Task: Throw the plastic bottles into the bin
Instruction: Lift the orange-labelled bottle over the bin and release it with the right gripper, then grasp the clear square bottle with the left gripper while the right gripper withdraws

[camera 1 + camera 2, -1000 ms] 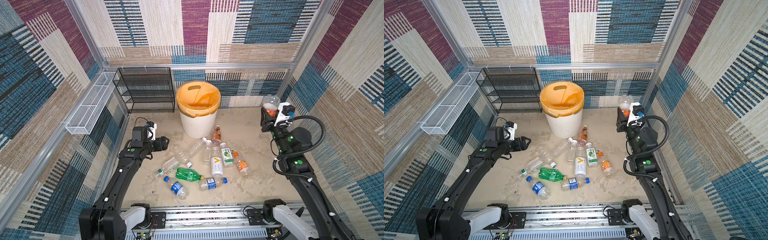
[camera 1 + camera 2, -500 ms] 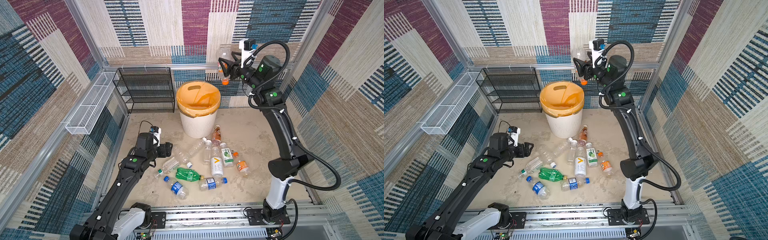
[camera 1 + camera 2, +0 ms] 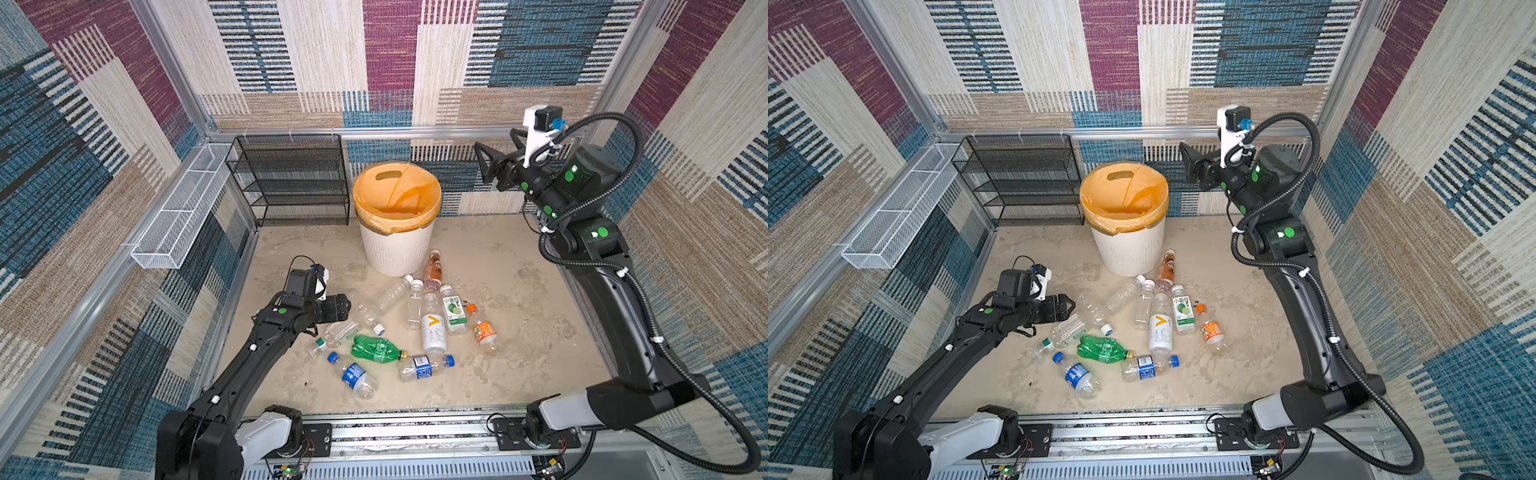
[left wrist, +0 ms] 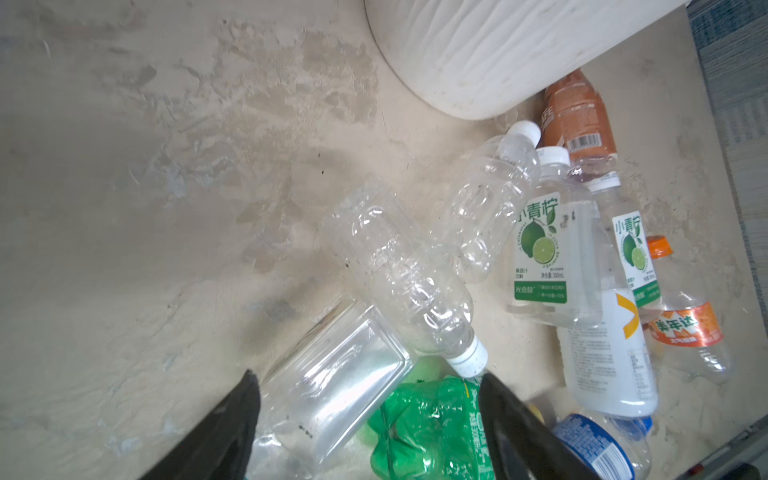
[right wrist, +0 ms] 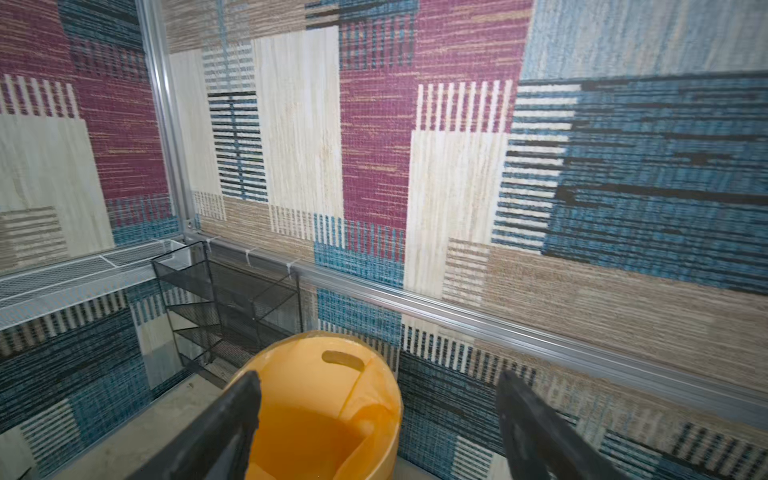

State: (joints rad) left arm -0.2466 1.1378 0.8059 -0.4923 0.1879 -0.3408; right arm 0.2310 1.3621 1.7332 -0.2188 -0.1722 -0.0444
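Note:
Several plastic bottles lie on the floor in front of the bin (image 3: 397,253) (image 3: 1128,253), a white ribbed basket with an orange bag. Among them are a green bottle (image 3: 374,349) (image 4: 428,424), a flat clear bottle (image 3: 337,335) (image 4: 332,386) and a clear white-capped bottle (image 3: 365,312) (image 4: 407,274). My left gripper (image 3: 345,309) (image 3: 1070,307) (image 4: 368,380) is open and low at the pile's left edge, the flat clear and green bottles showing between its fingers. My right gripper (image 3: 496,151) (image 3: 1196,160) (image 5: 378,382) is open and empty, raised to the right of the bin rim (image 5: 390,399).
A black mesh shelf rack (image 3: 291,178) stands against the back wall left of the bin. A white wire basket (image 3: 178,216) hangs on the left wall. Other bottles, with blue (image 3: 353,374), lime (image 3: 454,309) and orange (image 3: 484,332) labels, lie further right. Walls close in all sides.
My right arm swung a bottle from the far right up over the bin, opened, and now hangs empty beside the bin. My left gripper moved down and right to the bottle pile.

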